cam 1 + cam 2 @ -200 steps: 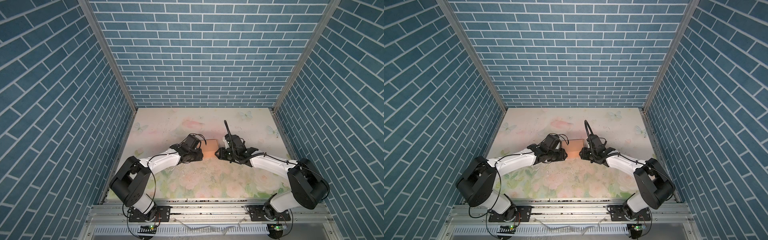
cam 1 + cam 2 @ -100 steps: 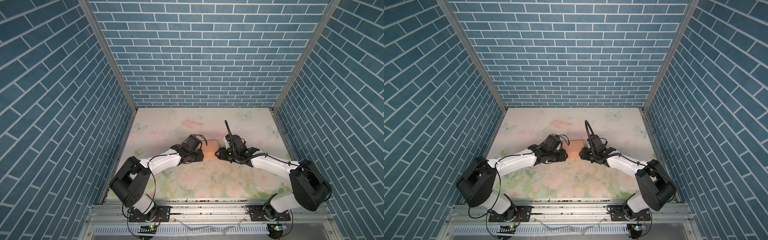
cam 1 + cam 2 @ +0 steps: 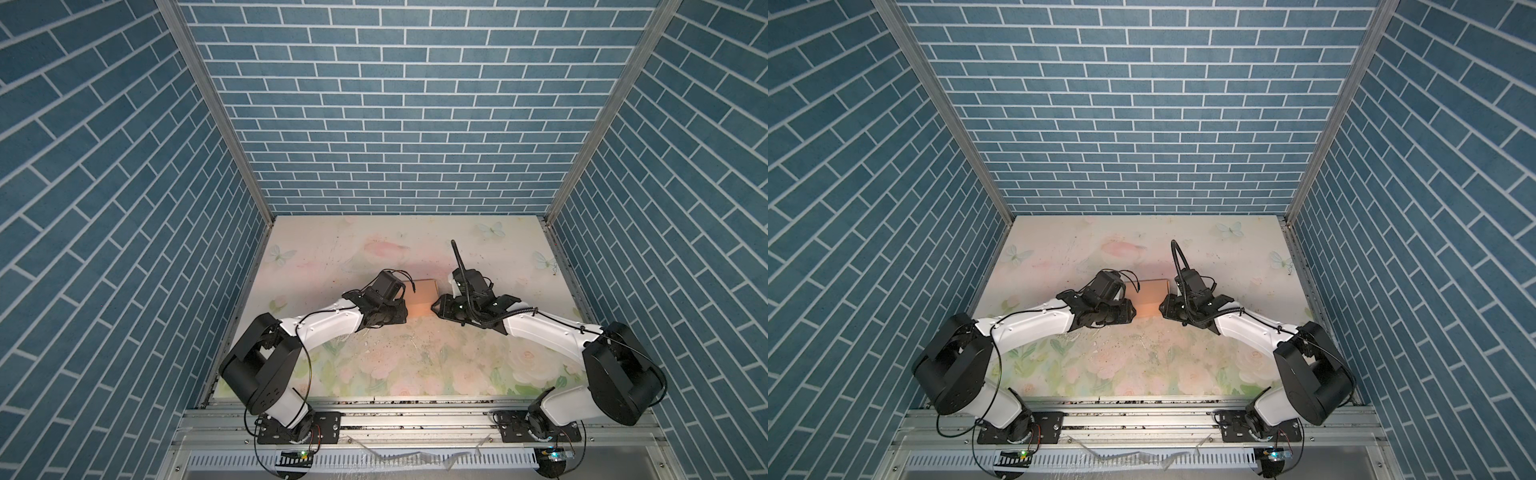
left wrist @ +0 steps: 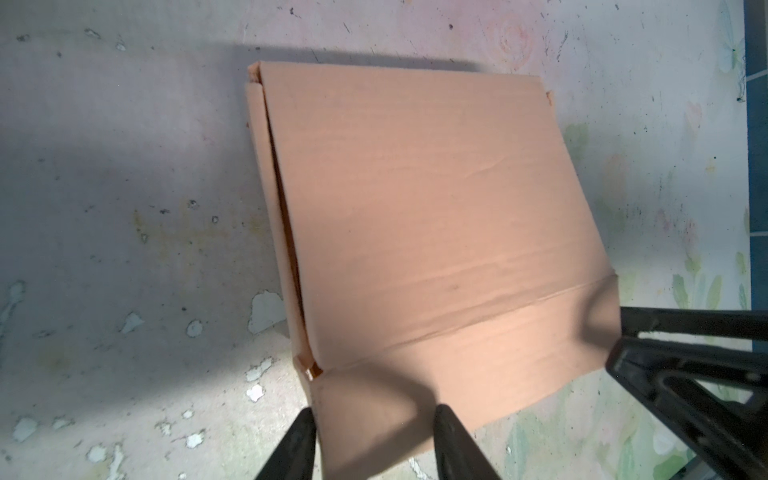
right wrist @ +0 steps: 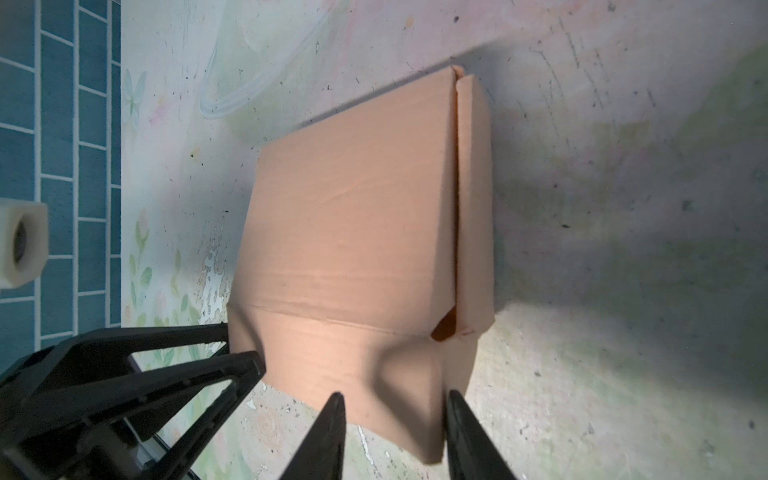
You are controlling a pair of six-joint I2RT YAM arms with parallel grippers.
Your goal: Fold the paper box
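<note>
A pale floral surface, scuffed and flaked, lay inside three walls of blue brick pattern with metal corner posts. The paper box sat about mid-surface, flat, lid down. Its edges were square to the back wall and its front wall faced the arm bases. Its outline looked near square, so no long axis could be told. A narrow slit ran under the lid along each side. The left gripper and right gripper met the front corners from either side. Each had its fingers partly apart with cardboard between them. Whether either truly pinched it could not be told.
</note>
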